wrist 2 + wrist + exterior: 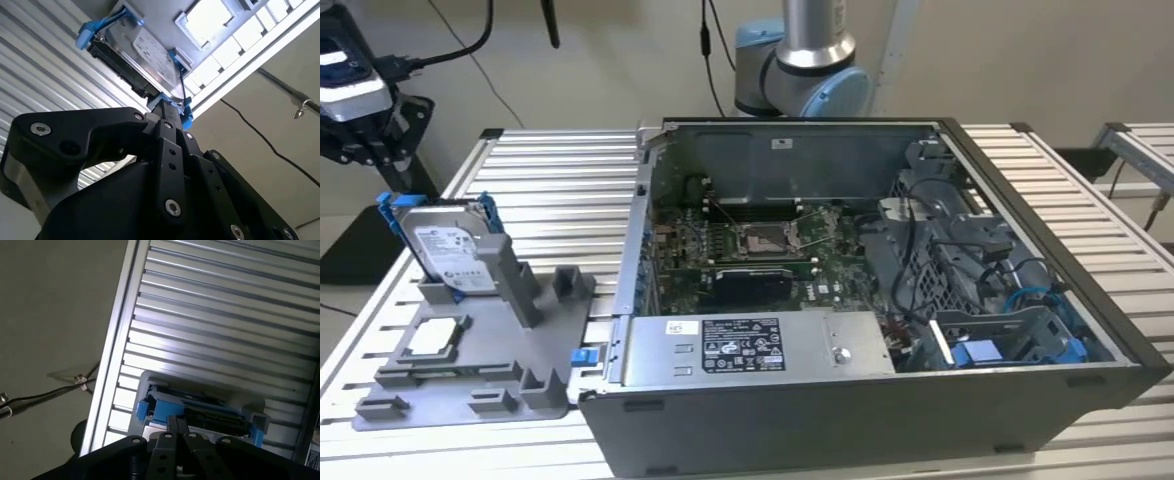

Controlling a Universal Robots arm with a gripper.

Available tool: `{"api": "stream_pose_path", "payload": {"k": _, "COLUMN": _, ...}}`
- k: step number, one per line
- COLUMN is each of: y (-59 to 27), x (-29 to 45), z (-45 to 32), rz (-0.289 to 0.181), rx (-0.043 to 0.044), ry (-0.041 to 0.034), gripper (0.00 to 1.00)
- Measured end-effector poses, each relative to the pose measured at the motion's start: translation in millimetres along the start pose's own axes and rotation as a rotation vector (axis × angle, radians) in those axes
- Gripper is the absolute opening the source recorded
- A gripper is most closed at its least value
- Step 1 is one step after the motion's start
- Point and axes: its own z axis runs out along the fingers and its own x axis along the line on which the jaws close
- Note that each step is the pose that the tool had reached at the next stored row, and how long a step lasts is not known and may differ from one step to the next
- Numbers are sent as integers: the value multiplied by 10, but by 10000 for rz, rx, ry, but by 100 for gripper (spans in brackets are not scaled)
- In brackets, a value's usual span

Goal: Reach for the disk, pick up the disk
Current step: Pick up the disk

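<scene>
The disk (pixel 447 245) is a silver hard drive with a white label and a bright blue frame. It stands on edge in a slot at the back of a grey fixture (pixel 480 375), on the exterior view's left. My gripper (pixel 394 165) hangs above and behind the disk's upper corner, apart from it. In both wrist views the two black fingers lie pressed together with nothing between them. The gripper (pixel 167 109) points at the disk (pixel 145 55) and its blue frame. In the first wrist view the gripper (pixel 177 422) sits just over the disk's (pixel 200 410) blue edge.
An open computer case (pixel 1067 395) fills the middle and right of the slatted metal table (pixel 560 180), close beside the fixture. A long grey box with a sticker (pixel 747 345) sits inside its front. A small silver-white square chip (pixel 438 335) lies in the fixture. Cables hang off the table's left edge.
</scene>
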Motion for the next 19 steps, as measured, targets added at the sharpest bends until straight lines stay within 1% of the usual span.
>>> {"api": "stream_pose_path", "payload": {"k": 19, "y": 0, "x": 0, "z": 0, "rz": -3464, "rx": -4, "ry": 137, "gripper": 0}}
